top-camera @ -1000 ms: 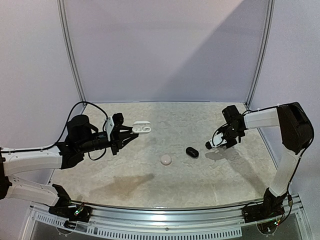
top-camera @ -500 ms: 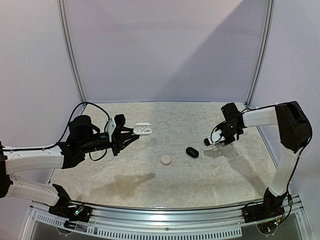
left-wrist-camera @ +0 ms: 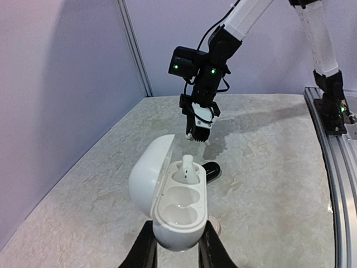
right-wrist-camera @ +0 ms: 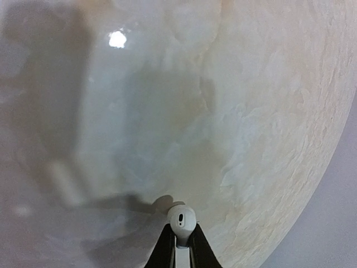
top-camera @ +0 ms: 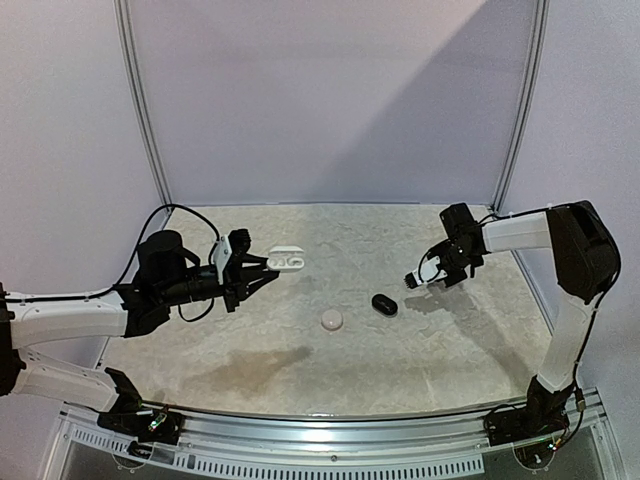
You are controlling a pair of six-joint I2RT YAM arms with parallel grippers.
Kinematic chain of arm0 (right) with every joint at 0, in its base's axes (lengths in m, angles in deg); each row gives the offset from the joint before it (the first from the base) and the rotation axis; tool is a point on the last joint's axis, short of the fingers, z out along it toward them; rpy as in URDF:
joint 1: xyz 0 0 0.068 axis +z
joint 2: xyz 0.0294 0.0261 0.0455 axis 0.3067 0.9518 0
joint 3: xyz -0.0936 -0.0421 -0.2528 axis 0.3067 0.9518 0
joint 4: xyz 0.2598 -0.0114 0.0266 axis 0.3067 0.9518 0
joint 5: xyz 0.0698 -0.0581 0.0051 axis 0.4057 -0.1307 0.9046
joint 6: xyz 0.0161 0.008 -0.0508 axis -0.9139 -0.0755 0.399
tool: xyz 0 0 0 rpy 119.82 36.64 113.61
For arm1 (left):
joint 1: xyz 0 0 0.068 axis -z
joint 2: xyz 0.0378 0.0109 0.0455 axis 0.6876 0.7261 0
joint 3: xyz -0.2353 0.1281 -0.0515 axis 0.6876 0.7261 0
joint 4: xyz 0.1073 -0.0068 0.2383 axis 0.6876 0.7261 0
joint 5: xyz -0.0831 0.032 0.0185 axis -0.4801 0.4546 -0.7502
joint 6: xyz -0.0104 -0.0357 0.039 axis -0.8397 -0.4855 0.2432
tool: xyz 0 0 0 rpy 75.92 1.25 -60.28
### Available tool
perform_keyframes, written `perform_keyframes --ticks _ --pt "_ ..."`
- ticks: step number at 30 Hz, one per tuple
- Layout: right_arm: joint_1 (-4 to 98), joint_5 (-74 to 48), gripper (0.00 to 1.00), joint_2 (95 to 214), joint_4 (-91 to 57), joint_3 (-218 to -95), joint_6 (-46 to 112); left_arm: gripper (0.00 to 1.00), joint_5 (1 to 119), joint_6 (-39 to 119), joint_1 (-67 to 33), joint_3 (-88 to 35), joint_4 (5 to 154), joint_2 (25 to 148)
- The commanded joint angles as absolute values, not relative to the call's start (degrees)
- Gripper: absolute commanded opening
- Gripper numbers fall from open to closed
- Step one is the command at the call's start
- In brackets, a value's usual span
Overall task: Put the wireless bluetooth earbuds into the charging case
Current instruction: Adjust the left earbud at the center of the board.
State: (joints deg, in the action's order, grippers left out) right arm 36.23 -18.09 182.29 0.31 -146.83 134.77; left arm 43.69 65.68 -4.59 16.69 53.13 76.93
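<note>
My left gripper (top-camera: 256,272) is shut on an open white charging case (top-camera: 285,259) at the left middle of the table. In the left wrist view the case (left-wrist-camera: 175,209) sits between my fingers (left-wrist-camera: 144,252), lid swung left. One white earbud (left-wrist-camera: 187,167) stands in its far slot; the near slot is bare. My right gripper (top-camera: 412,282) is shut on a second white earbud (right-wrist-camera: 181,218) and holds it above the table at the right. It also shows in the left wrist view (left-wrist-camera: 199,133), beyond the case.
A small black case (top-camera: 384,304) lies on the marbled table just left of and below my right gripper. A round pale case (top-camera: 331,320) lies near the middle. Metal frame posts stand at the back corners (top-camera: 140,110).
My right gripper has moved a little left and toward the back with the earbud in it. My left gripper with the case sank slightly, then held still.
</note>
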Motion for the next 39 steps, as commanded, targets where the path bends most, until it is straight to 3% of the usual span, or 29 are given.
perform_keyframes --ticks 1,9,24,39 --pt "37.52 -16.37 0.08 184.07 1.58 -148.27 133.50 0.00 43.36 65.93 -5.12 16.16 53.32 77.03" --pt "42.02 -20.15 0.01 184.04 7.00 -150.46 129.74 0.00 43.38 66.00 -5.18 16.61 53.09 76.52" --pt "54.23 -48.97 0.00 181.08 39.59 -156.65 108.68 0.00 42.85 65.98 -5.21 18.33 52.62 74.64" --pt "62.55 -45.45 0.00 193.33 54.71 -168.17 96.34 0.00 42.76 66.07 -5.12 19.50 53.10 72.61"
